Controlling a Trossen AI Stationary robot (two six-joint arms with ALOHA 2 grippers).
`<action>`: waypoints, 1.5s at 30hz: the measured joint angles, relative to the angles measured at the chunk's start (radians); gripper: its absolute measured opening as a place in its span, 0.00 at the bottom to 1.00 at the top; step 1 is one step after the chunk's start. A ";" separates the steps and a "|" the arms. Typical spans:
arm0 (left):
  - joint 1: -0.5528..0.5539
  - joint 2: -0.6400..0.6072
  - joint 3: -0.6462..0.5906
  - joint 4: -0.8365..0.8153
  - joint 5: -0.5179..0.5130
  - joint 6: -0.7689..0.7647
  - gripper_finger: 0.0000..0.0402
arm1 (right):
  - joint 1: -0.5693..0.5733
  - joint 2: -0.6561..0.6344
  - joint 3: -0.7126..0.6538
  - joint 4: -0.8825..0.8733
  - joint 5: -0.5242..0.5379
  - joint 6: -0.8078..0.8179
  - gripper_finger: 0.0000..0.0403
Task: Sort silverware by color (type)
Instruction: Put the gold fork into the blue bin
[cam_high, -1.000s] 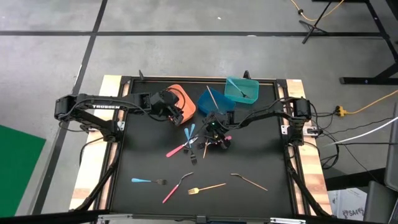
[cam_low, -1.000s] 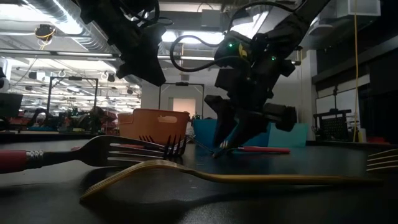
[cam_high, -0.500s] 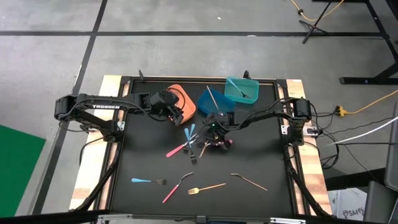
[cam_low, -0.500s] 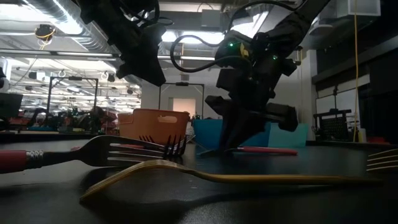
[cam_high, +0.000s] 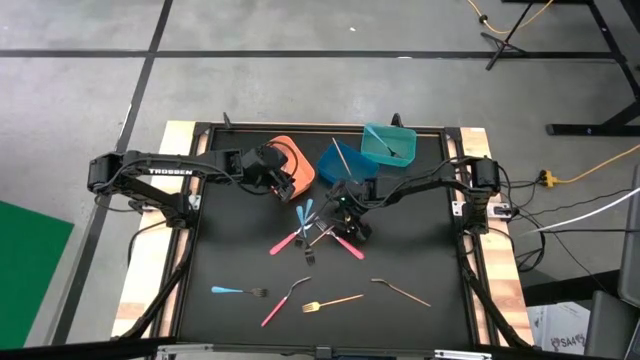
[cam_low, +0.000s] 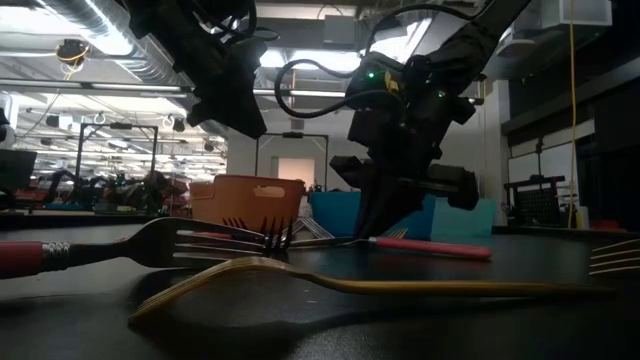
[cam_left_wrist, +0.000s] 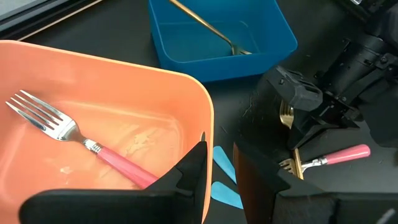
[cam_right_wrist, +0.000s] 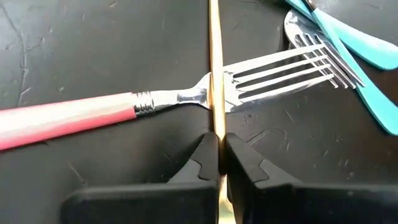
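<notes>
I count three bins (cam_high: 295, 163) in a row at the mat's (cam_high: 410, 320) far edge. One fork (cam_left_wrist: 81, 142) lies in the leftmost bin. Before them, mid-mat: crossed forks. Nearest me: four more pieces (cam_high: 300, 293), side by side, apart.

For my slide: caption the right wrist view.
Right tool shut on a gold utensil lying across a pink-handled fork.
</notes>
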 joint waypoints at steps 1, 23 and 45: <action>0.000 0.000 0.000 0.000 0.000 0.000 0.18 | 0.000 0.000 0.000 0.000 -0.002 0.012 0.01; 0.000 0.000 0.000 0.000 0.000 0.001 0.18 | 0.002 0.004 0.048 -0.062 -0.004 0.168 0.01; 0.001 0.000 0.000 -0.001 0.000 0.002 0.18 | 0.001 0.002 0.245 -0.476 0.042 0.169 0.01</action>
